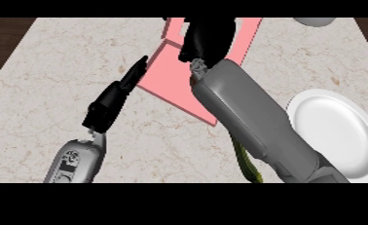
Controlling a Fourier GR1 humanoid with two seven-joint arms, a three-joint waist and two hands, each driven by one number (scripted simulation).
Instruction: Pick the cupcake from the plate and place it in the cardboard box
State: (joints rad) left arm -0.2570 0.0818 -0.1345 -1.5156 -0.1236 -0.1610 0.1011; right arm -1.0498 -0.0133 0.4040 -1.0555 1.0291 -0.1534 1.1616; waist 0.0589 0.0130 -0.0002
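Your right forearm crosses the view; its hand hangs over the pink box, fingers unclear, cupcake unseen. White plate is bare. Left hand straight-fingered. Next, release inside the box.

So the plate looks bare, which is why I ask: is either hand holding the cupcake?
Cannot tell: the right hand hides any load; the left hand holds nothing.
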